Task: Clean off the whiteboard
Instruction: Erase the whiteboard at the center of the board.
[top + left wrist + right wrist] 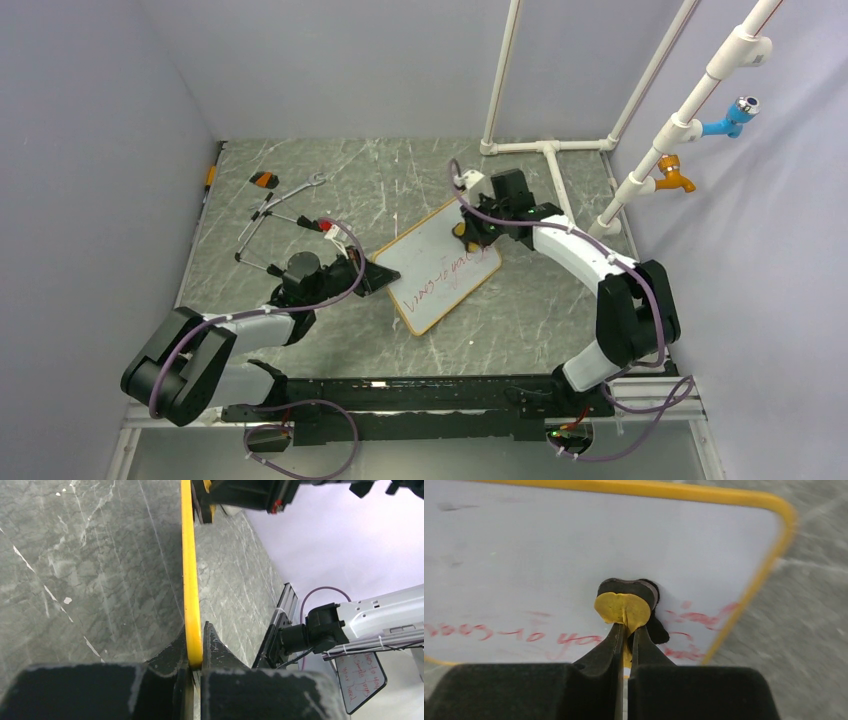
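Left fingers (207,642) clamped on the whiteboard (440,265) frame at its left corner. Whiteboard held up diagonal above mid-tabletop (520,310), red writing across it. Right fingers (614,645) clenched on a small yellow pad (623,607) with a black part behind it, set against the board's far end, just beside the red lines. Loose tools (280,205) far left, white pipes (545,148) at the back.
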Tool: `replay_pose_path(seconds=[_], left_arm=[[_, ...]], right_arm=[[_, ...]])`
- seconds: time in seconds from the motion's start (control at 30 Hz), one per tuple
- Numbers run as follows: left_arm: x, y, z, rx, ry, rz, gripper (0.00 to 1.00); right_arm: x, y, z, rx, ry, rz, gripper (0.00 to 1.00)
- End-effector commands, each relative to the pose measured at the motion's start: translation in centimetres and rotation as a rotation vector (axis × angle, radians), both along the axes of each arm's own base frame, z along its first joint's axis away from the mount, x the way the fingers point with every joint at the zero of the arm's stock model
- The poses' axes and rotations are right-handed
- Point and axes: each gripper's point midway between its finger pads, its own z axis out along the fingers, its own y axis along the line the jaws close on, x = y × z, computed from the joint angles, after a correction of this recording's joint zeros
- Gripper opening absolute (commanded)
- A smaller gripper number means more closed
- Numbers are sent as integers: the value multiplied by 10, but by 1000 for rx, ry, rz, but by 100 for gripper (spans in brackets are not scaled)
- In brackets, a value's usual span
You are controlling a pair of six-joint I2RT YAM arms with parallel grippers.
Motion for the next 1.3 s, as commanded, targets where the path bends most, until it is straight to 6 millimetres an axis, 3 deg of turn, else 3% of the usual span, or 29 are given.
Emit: replay_pose_path(seconds=[0.0, 0.1, 0.27, 0.33, 0.4, 0.5, 0.6, 0.73, 0.8, 0.93, 1.0, 1.07, 1.17, 1.27], left_arm=[[-30, -23, 58, -102, -232, -226, 0], [-31, -24, 58, -109, -229, -231, 0], [-32, -23, 56, -106, -225, -223, 0], [-32, -22, 56, -103, -227, -223, 0], [-32, -22, 56, -99, -228, -220, 0], [-32, -22, 57, -97, -232, -221, 0], [-33, -23, 58, -103, -231, -229, 0], [-34, -24, 58, -107, -231, -239, 0], [-34, -24, 58, -104, -233, -235, 0], [-34, -23, 57, -101, -234, -234, 0], [-35, -23, 57, -101, -234, -235, 0], [-35, -23, 58, -100, -236, -237, 0], [-35, -24, 59, -100, -240, -240, 0], [-35, -26, 59, -101, -237, -247, 0]], right_arm=[[43, -38, -2, -36, -79, -229, 0], [36, -29, -11, -39, -34, -163, 0], [-34, 36, -3, 47, 23, 271, 0], [-40, 47, 4, 58, -5, 307, 0], [-19, 35, 6, 55, -15, 194, 0], [21, -7, 2, 26, -37, -43, 0], [39, -36, -3, -9, -49, -184, 0], [39, -38, -10, -27, -29, -176, 0], [31, -29, -14, -23, -5, -116, 0], [-14, 18, -6, 45, 30, 157, 0], [-15, 27, 3, 68, 8, 163, 0], [2, 17, 6, 61, -13, 68, 0], [32, -21, 0, 15, -39, -135, 0], [49, -47, -4, -13, -55, -259, 0]])
